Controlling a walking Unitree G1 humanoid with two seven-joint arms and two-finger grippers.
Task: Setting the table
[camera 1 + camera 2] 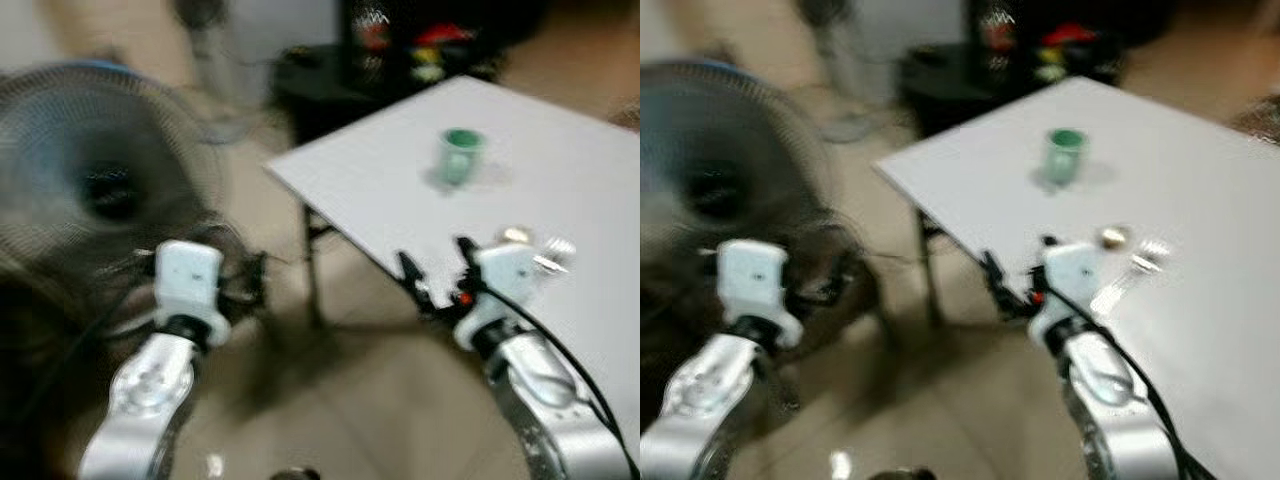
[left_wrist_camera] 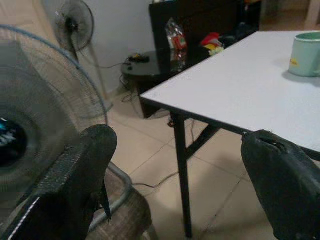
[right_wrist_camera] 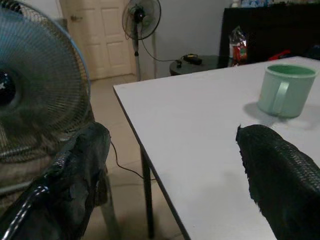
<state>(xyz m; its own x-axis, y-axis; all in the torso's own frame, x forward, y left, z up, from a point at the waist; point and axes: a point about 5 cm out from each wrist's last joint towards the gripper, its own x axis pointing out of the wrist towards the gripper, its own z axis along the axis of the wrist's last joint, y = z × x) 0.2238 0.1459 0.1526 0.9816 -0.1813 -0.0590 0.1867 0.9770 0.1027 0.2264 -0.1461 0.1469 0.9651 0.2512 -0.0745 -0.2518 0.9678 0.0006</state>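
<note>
Mug (image 3: 286, 90), pale green with its handle facing the right wrist camera, stands upright on the white surface (image 1: 560, 200), well in from the near corner and from both edges that meet there. Close to the right arm in the blurred head views, 2 small shiny things (image 1: 535, 245) lie on the surface; what they are cannot be told. Right claw (image 1: 435, 270) hovers at the surface's near edge, just above it, with its 2 black fingers (image 3: 280, 175) spread wide and nothing between them; the mug sits beyond it, well apart. Left claw (image 2: 175, 180) hangs off the surface entirely, over the tiled floor (image 2: 165, 165) beside the corner and the black table leg (image 2: 181, 175), its fingers (image 2: 80, 175) likewise wide apart and empty. A large standing fan (image 1: 100, 190) with a wire cage fills the space on the robot's left, close to the left arm, and a second fan (image 3: 141, 20) stands further back by a pale door (image 3: 97, 35). Behind the surface's far corner a low round black table (image 2: 145, 67) carries a small dark item, next to a dark cabinet (image 2: 210, 20) with red and yellow packages in front of it.
</note>
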